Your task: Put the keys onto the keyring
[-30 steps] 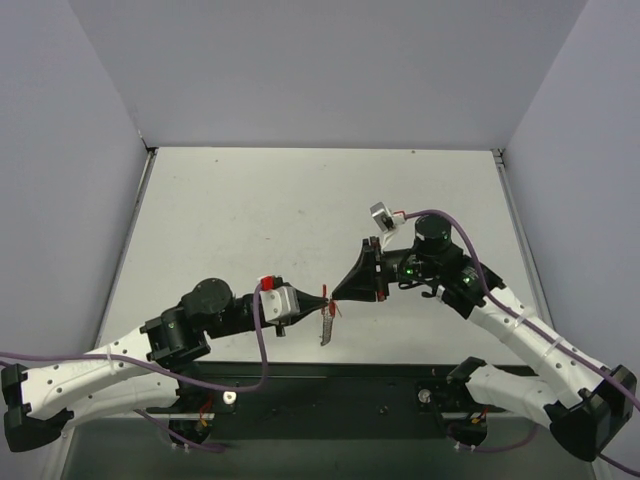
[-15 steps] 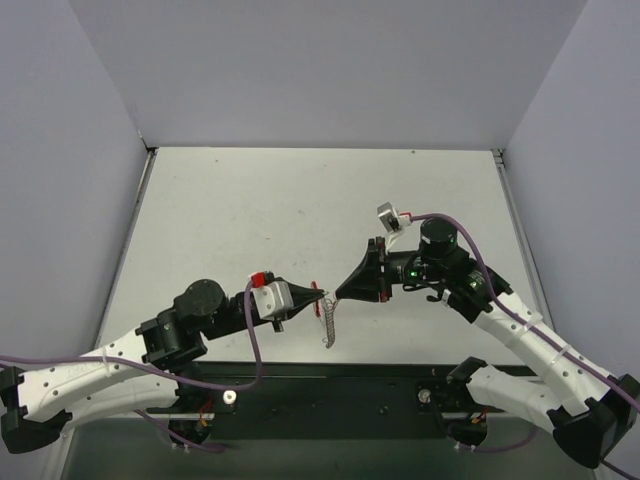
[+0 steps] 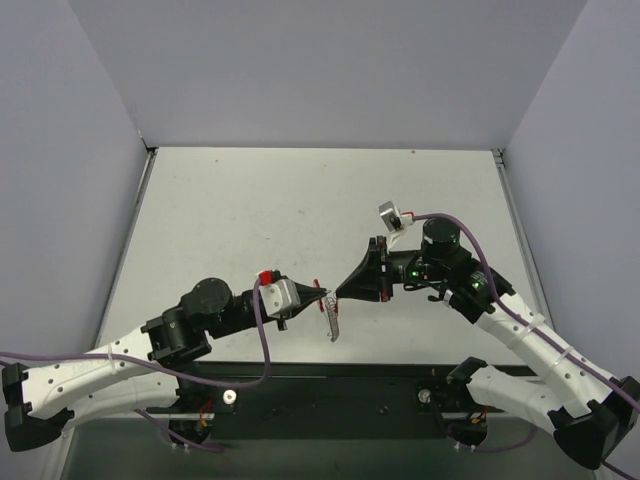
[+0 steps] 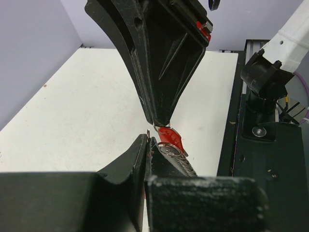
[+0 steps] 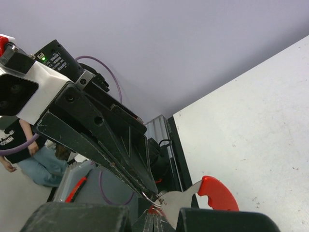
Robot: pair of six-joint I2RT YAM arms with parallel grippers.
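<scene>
Your left gripper (image 3: 322,296) is still in close, tip almost touching the right gripper (image 3: 342,292), so the threading attempt's still on. Left is clamped on the keyring (image 4: 170,136), a small silver loop just under the right gripper's tip, silver chain (image 3: 333,322) dangling. Right looks pinched on a thin wire ring (image 5: 177,200).

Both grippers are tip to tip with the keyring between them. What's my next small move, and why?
Probably hold the left gripper still and ease the right gripper slightly toward it: both are shut tip to tip, the silver keyring pinched between them, its chain hanging free. Whether a key is threaded isn't visible.
</scene>
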